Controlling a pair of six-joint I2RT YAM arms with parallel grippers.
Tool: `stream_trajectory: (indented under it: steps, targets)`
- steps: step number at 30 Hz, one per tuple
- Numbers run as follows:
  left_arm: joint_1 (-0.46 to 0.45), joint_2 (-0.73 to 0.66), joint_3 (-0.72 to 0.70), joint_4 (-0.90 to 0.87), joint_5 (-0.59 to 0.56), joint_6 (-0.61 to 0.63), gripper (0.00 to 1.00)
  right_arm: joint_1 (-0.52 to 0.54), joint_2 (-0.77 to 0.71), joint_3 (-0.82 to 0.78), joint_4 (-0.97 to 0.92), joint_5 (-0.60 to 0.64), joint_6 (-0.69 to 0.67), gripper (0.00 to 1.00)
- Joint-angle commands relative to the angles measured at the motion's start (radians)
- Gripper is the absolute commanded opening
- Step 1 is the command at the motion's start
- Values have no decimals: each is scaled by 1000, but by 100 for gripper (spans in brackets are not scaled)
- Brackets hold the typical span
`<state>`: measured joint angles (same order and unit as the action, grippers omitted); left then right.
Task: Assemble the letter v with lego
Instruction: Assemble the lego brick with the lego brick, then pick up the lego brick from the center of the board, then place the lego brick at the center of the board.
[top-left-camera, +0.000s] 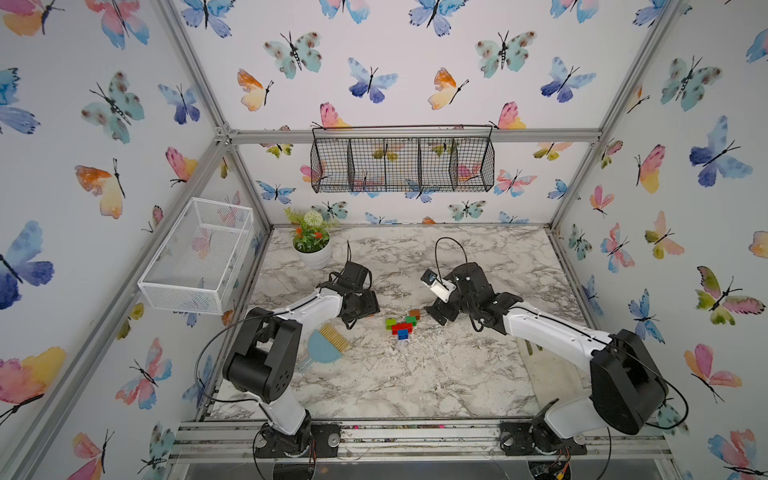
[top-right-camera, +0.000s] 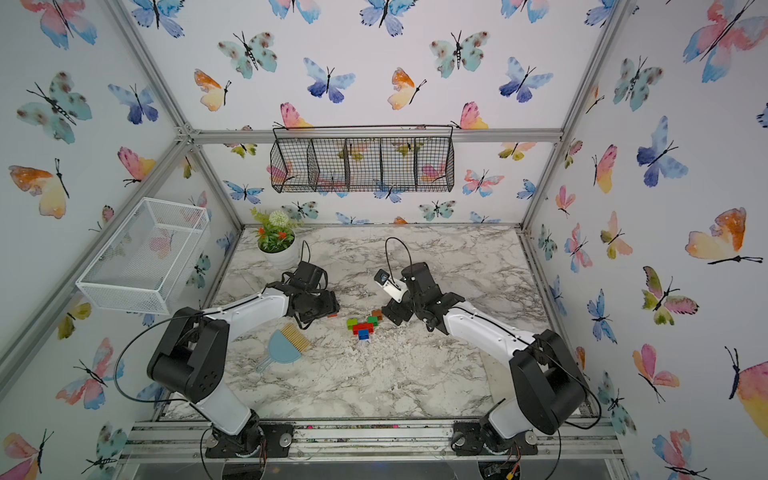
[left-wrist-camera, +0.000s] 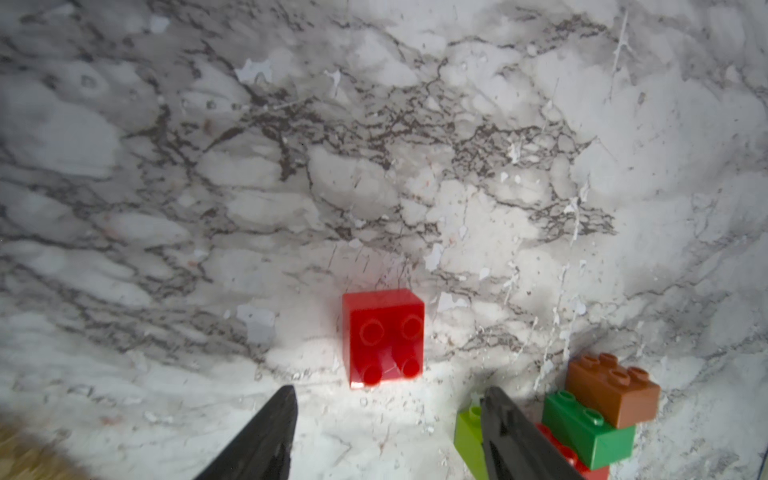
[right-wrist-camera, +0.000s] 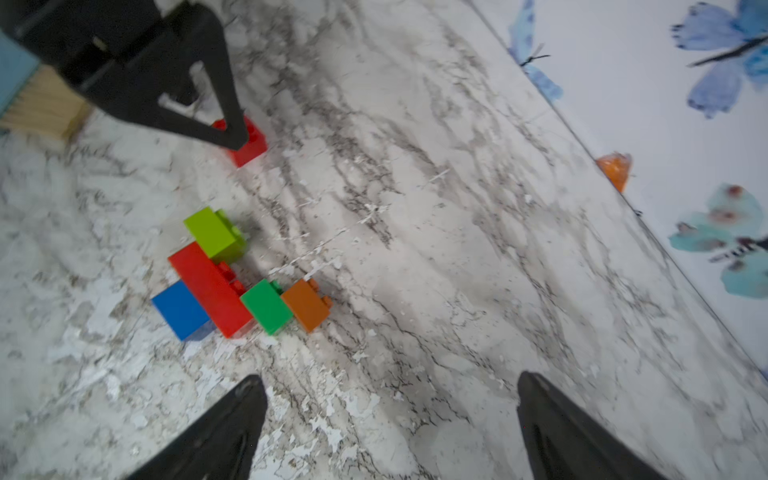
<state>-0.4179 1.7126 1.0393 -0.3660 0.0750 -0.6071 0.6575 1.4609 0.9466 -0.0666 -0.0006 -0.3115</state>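
I see the left gripper (left-wrist-camera: 387, 392) released, jaws apart on nothing. The square red brick (left-wrist-camera: 384, 336) lies loose on the table (right-wrist-camera: 415, 208) just past its fingertips, apart from the long red brick (right-wrist-camera: 212, 289), off its lime end. The blue brick (right-wrist-camera: 180, 309) sits against one long side of the long red brick, lime (right-wrist-camera: 214, 232) and green (right-wrist-camera: 266, 305) sit at the two ends of the opposite side, and orange (right-wrist-camera: 305, 303) lies beyond green. The right gripper (right-wrist-camera: 390, 376) hangs near that long brick, spread wide and empty.
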Motion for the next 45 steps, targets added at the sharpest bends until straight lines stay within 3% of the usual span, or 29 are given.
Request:
stream_trajectory:
  steps: [1, 9, 13, 16, 19, 25, 28, 31, 37, 45]
  targets:
    - [4, 68, 59, -61, -43, 61, 67, -16, -25, 3, 27, 156, 280, 98]
    - [-2, 136, 88, -65, -50, 66, 55, -19, -39, -33, 5, 76, 418, 98]
    - [-4, 159, 84, -70, -65, 61, 37, -20, -46, -51, 20, 19, 446, 98]
    - [-3, 147, 87, -77, -43, 61, 23, -21, -67, -73, 43, -102, 413, 98]
    - [7, 66, 64, -45, 75, 63, 21, -21, -121, -144, 143, -249, 338, 99]
    - [112, -164, -61, 104, 495, 59, 18, -21, -158, -170, 246, -520, 194, 100]
    - [126, -249, -100, 158, 712, 79, 17, -21, -138, -160, 299, -668, 99, 97]
    - [126, -319, -146, 230, 856, 50, 17, -20, -116, -166, 374, -756, 28, 95]
    - [127, -415, -191, 320, 975, -1, 18, -16, -13, -115, 465, -827, 2, 89]
    - [122, -392, -199, 347, 983, -31, 19, 37, 82, -34, 495, -806, -7, 85]
